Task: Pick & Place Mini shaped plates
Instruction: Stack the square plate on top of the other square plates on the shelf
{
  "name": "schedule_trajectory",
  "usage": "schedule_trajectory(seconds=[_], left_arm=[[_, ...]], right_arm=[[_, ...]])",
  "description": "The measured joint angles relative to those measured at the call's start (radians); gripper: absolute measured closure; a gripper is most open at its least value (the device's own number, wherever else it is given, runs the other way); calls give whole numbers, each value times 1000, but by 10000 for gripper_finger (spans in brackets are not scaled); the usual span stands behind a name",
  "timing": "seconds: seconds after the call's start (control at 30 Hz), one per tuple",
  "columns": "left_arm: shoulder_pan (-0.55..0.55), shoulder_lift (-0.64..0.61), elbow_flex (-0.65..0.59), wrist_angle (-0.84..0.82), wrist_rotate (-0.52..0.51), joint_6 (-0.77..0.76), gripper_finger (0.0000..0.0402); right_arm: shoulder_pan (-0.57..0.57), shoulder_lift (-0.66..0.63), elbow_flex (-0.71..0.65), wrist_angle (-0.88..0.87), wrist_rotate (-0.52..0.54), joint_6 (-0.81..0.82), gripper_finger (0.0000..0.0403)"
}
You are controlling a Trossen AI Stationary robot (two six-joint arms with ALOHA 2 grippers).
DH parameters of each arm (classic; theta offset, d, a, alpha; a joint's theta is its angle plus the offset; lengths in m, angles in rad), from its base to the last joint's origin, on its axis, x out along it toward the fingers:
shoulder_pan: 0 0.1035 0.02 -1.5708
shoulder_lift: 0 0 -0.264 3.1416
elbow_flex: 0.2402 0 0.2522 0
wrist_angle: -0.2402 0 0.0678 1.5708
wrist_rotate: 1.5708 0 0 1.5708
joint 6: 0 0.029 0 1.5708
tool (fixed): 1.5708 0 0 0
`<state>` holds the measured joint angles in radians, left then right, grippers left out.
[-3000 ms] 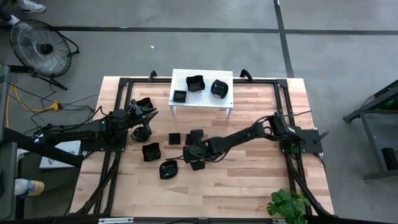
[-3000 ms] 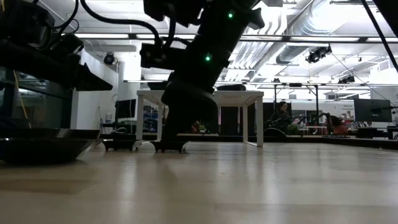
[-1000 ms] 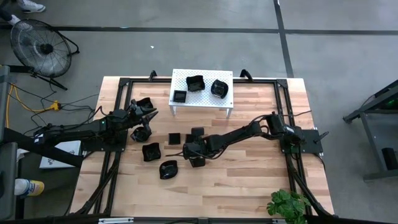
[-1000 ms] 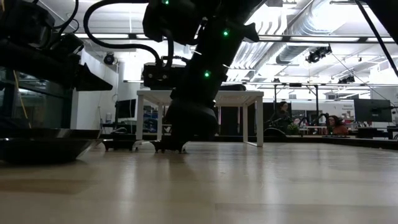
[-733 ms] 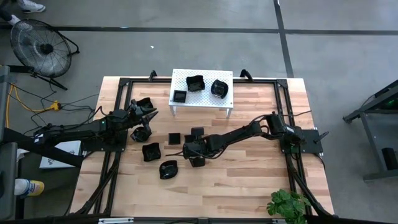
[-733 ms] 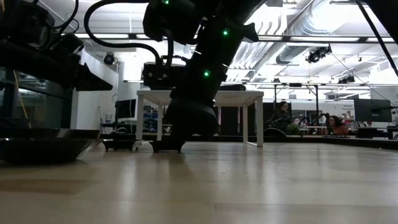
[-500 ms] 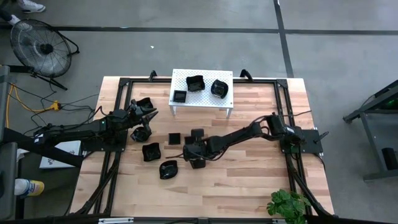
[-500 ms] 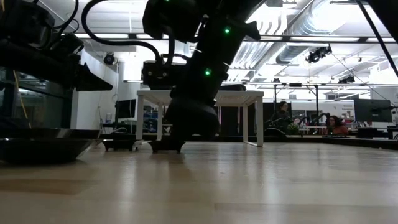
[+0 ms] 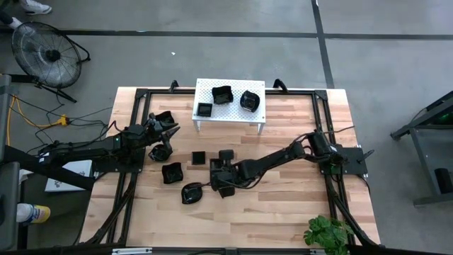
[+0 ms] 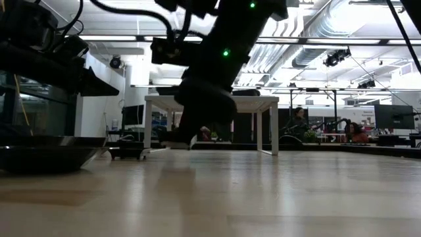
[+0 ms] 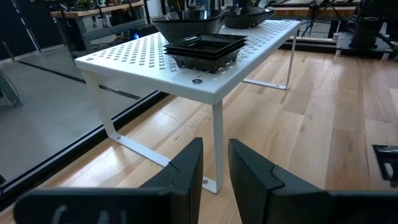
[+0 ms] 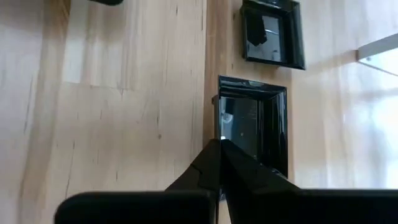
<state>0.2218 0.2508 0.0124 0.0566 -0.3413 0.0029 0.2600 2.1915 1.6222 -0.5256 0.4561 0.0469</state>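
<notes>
Several glossy black mini shaped plates lie on the wooden table, and at least four more sit on the white perforated stand. Near the table's middle my right gripper is shut on a square plate. That plate hangs just above the wood in the low view. Another square plate lies flat beyond it. My left gripper waits at the table's left, open with a narrow gap and nothing in it, facing the stand. My right gripper pinches the square plate's raised rim on one side between its two fingers. The fingers slant down from the table's right and lie along that rim. The plate is lifted clear of the table and tilted a little.
Wavy-rimmed plates lie at the left and toward the near side, with others by the left arm. A small square plate lies left of my right gripper. Black frame rails run along the table's edges.
My right gripper has risen a little and drifted toward the table's near edge. The square plate, which lay on the wood, has come up with it and now hangs clear of the table.
</notes>
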Motion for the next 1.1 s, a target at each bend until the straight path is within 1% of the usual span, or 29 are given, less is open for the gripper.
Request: schedule_trajectory(seconds=[0.17,0.57,0.9,1.1], left_arm=[[0,0,0,0,0,0,328],[0,0,0,-2,21,0,328],[0,0,0,-2,20,0,328],[0,0,0,-2,20,0,328]], right_arm=[[15,-8,29,-30,2,-3,402],[0,-10,243,-219,11,-40,403],[-39,-11,358,-253,64,-154,403],[-55,-11,412,-252,66,-166,403]])
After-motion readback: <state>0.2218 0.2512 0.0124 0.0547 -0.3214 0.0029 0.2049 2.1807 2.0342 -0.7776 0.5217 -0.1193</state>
